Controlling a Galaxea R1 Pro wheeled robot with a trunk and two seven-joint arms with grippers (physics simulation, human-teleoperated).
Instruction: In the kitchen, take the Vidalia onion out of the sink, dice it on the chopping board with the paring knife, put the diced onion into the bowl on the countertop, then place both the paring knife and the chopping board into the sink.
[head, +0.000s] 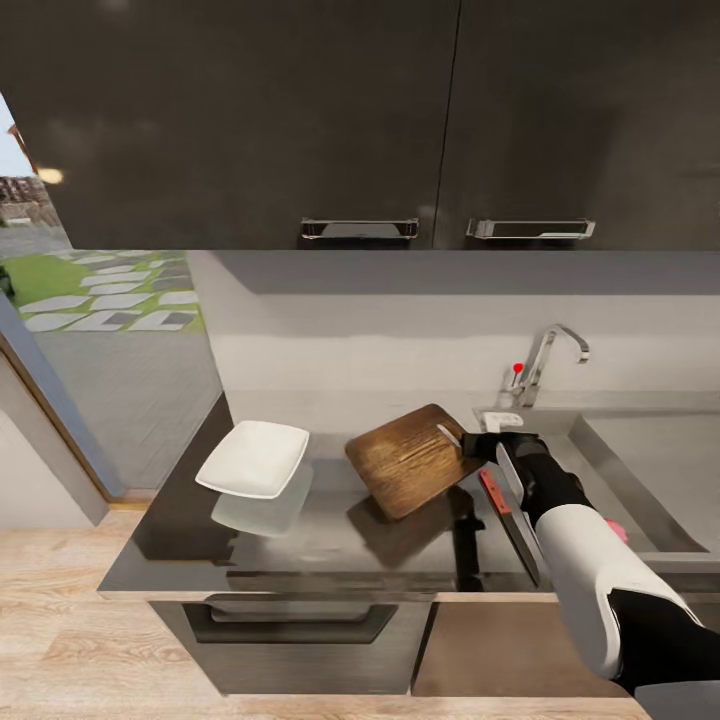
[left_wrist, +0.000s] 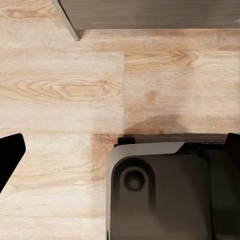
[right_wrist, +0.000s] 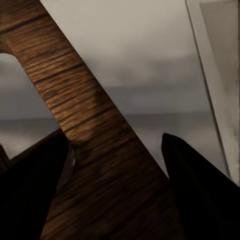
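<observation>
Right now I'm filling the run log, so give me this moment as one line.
stage: lifting board | right pincer: shut on board, tilted above countertop | knife: on countertop by sink | bowl: empty

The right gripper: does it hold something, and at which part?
The right gripper holds the chopping board by its edge nearest the sink, lifted and tilted above the countertop.

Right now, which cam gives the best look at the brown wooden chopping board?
Head view. It shows the whole brown wooden chopping board tilted up over the dark glossy countertop, with the right gripper at its edge. The right wrist view shows a close strip of its grain between the fingers. The left wrist view faces the pale wood floor.
</observation>
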